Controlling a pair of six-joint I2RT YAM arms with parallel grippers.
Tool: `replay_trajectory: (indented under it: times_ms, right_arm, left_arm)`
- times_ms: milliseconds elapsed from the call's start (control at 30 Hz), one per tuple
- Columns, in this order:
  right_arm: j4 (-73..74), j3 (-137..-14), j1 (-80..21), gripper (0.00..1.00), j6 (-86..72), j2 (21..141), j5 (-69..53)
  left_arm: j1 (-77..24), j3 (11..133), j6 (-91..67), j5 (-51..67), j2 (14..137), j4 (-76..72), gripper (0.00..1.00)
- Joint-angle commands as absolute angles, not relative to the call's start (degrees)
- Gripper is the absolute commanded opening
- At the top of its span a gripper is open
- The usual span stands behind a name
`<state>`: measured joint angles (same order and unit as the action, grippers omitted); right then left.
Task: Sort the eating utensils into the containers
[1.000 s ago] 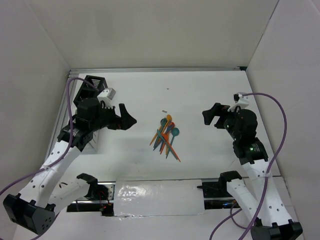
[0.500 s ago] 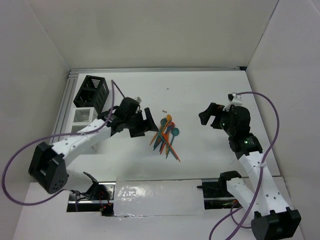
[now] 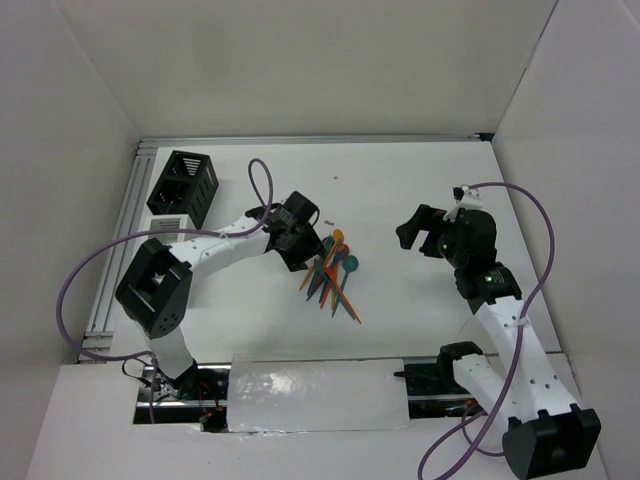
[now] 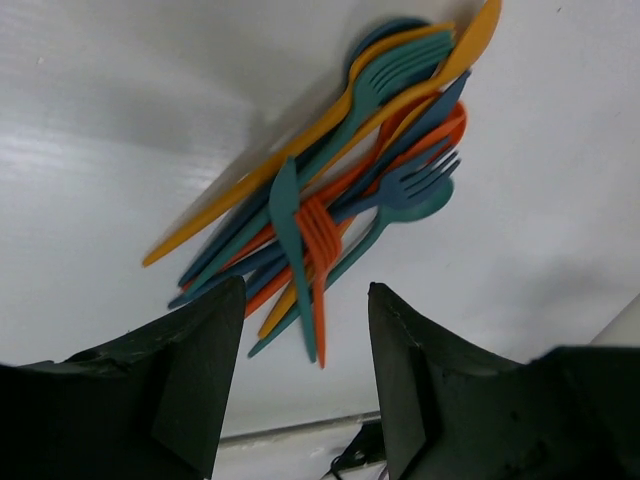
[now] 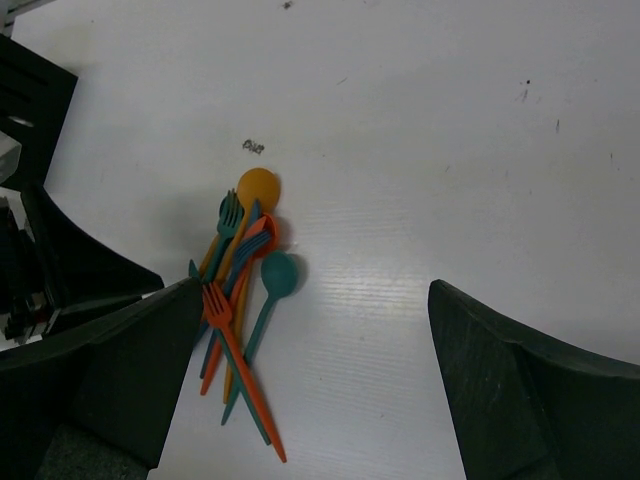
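Utensils [image 3: 330, 272] lie in one crossed heap near the middle of the white table [image 3: 400, 180], spoons and forks in orange, teal, dark blue and yellow stacked over one another. From above, their long axes run roughly far to near. The bowls and tines are bunched at the far end and the handles fan out toward the arms.

The left gripper [image 3: 303, 252] is much the nearer, hanging at the heap's left edge and just about over it. Its jaws are parted and hold nothing. In its own wrist view the heap sits dead ahead in the gap, with the handles slanting across the opening rather than square to it. An orange fork [image 4: 318, 245] and a teal piece beside it lie closest to the fingers.

The right gripper [image 3: 412, 228] stands well apart to the right, spread wide and empty, facing the heap.

The black caddy [image 3: 183, 185] waits at the far left, behind the left arm, with none of the heap in it as far as I can see.
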<state>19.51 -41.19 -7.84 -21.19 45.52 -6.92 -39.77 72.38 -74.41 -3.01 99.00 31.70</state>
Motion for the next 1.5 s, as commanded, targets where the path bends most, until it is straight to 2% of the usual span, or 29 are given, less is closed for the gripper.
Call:
replay_trajectory:
  times_ms: [0, 500, 633, 833, 900, 1133, 1200, 1300, 1367, 1467]
  right_arm:
    - [16.3, -42.0, -7.7, 1.00, -20.9, 46.7, -6.9]
    - [17.9, -42.4, -7.6, 1.00, -19.9, 46.5, -5.3]
    - [17.9, -42.4, -7.7, 1.00, -19.0, 46.0, -5.3]
    - [17.9, -42.4, -7.7, 1.00, -19.0, 45.8, -4.7]
    - [17.9, -42.4, -7.8, 1.00, -19.1, 45.4, -4.7]
    - [17.9, -41.8, -7.7, 1.00, -19.2, 44.8, -4.7]
    - [18.5, -41.8, -7.7, 1.00, -19.3, 44.7, -4.1]
    - [18.5, -41.2, -7.7, 1.00, -19.7, 44.4, -4.1]
    - [18.5, -41.2, -7.7, 1.00, -19.9, 44.4, -4.1]
    - [18.5, -40.7, -7.8, 1.00, -20.1, 44.2, -3.6]
  left_arm:
    - [-39.4, 75.8, -76.0, -5.4, 101.9, 30.1, 0.65]
    - [-39.4, 80.4, -76.3, -6.6, 110.1, 32.6, 0.61]
    - [-39.5, 81.9, -76.1, -6.9, 111.4, 33.6, 0.56]
    - [-39.3, 82.6, -76.8, -7.6, 113.0, 34.7, 0.55]
    - [-39.6, 83.1, -76.7, -7.4, 113.9, 35.0, 0.49]
    - [-39.5, 84.4, -77.3, -7.3, 115.1, 36.6, 0.47]
    - [-39.5, 83.9, -77.3, -7.1, 114.7, 36.4, 0.41]
    - [-39.5, 83.4, -77.5, -7.5, 114.3, 36.0, 0.38]
    - [-39.5, 83.2, -77.1, -7.6, 114.1, 36.1, 0.28]
    - [-39.5, 82.7, -76.9, -7.2, 114.0, 35.8, 0.26]
